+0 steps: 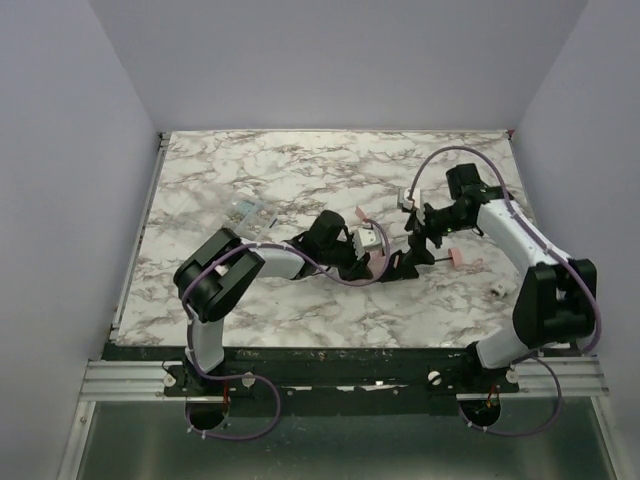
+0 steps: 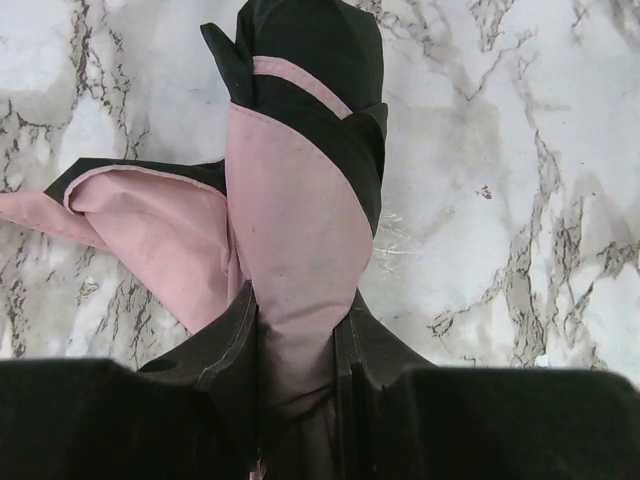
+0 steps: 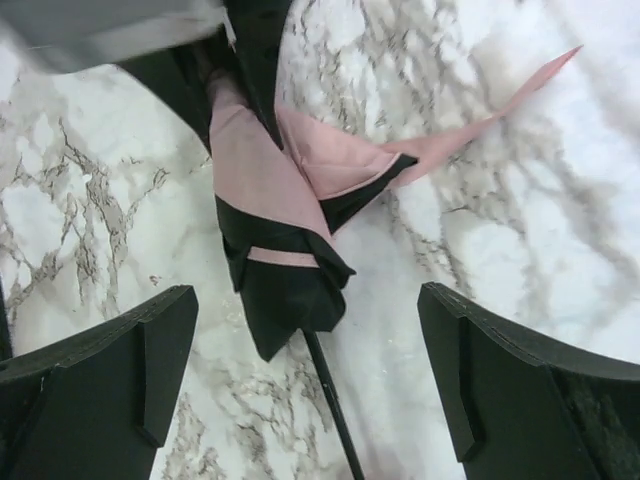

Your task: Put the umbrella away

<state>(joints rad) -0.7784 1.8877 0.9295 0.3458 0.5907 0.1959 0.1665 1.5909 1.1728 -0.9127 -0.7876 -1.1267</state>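
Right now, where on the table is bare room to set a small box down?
Bare: the far strip of the table along the back wall, beyond the clear packet; also the near strip between the arm bases. Crowded: centre-right, where left gripper and right gripper meet at the umbrella.

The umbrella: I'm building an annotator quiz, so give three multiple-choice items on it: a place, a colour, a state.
1. Where does the umbrella lie? A) on the marble table B) in a drawer C) on the floor
2. Its fabric colours? A) blue and white B) pink and black C) all yellow
3. The left gripper is: A) open above it B) out of view C) shut on its fabric
Key: 1A, marble shows under it; 2B, pink and black panels show; 3C, the fabric sits pinched in its jaws.
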